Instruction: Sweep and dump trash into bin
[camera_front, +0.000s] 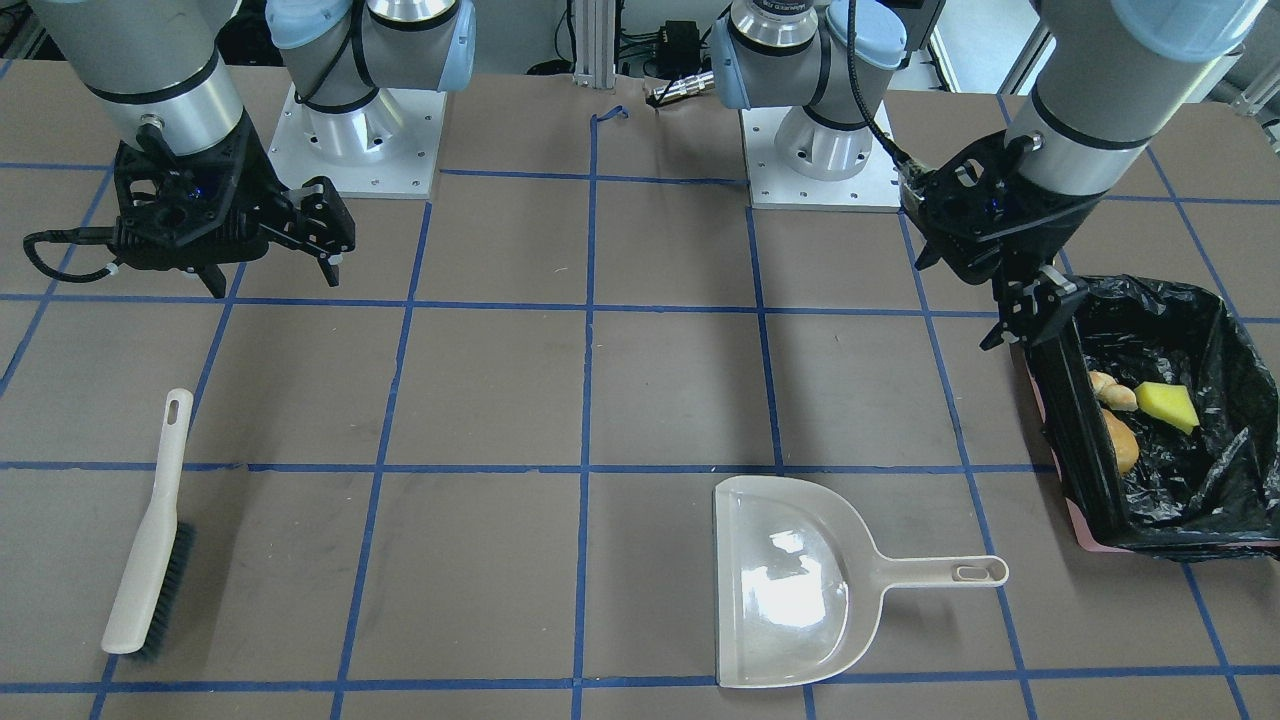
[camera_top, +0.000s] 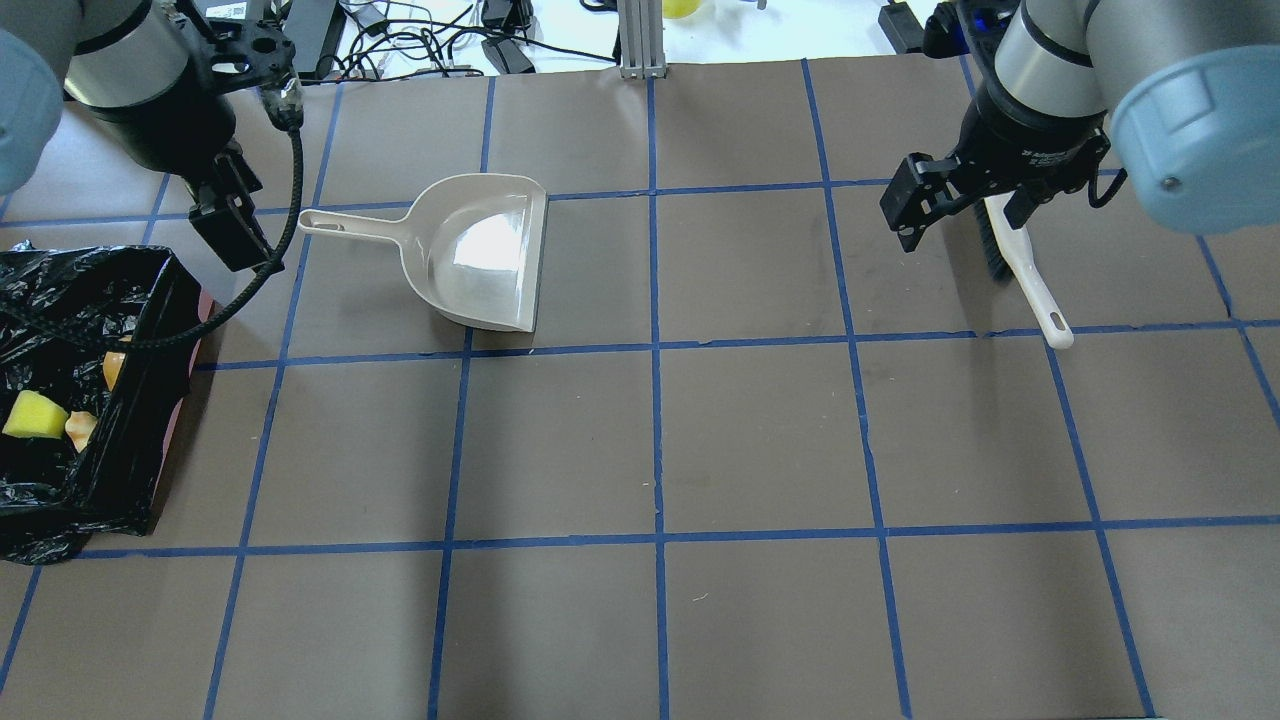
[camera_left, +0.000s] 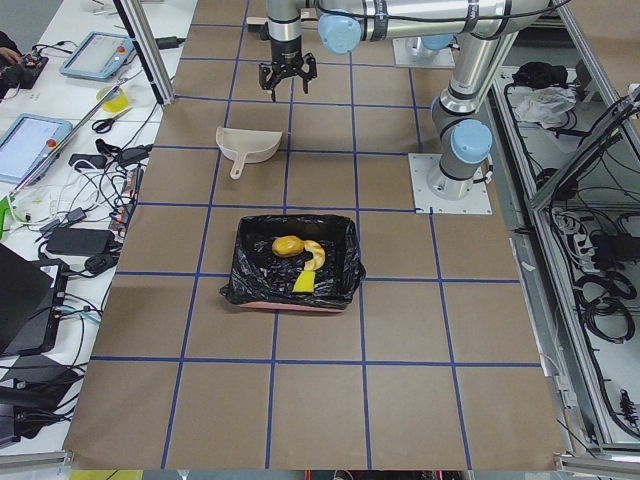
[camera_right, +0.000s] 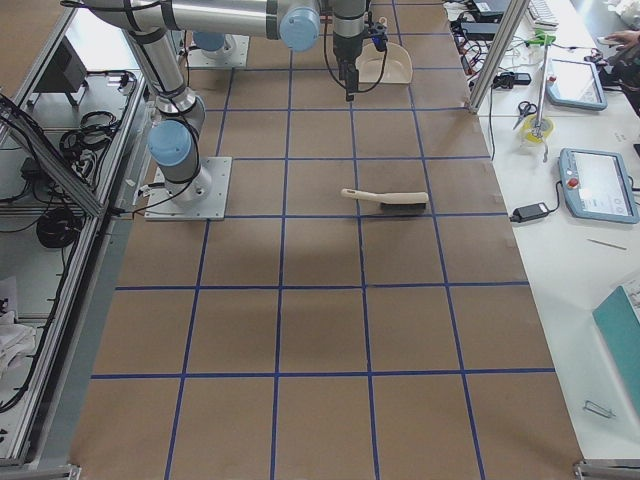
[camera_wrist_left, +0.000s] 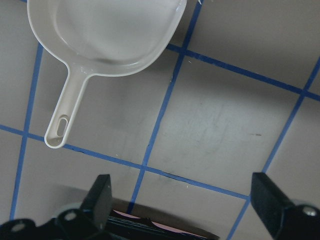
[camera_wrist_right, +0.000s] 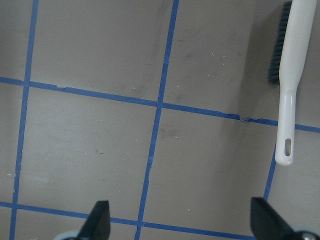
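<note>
The left end effector hangs above the counter, its fingers spread wide with nothing between them and nothing touched. It sits over the right-hand edge of the bin, and the wrist view shows a strip of that black rim just under the fingertips. The right end effector is equally wide open and empty, raised over bare counter on the right side.

Nearest the robot, on the far left of the counter, is the bin. It is lined with a crinkled black bag and has a pink edge showing at its base. All the trash lies inside it: the golden-brown roll against the right wall, the pale cream slice touching it, and the yellow wedge just beside them.

Farther out, right of the bin, the beige dustpan lies flat and empty, its handle pointing left towards the bin. On the far right lies the brush, bristles down, near the right end effector but apart from it.
</note>
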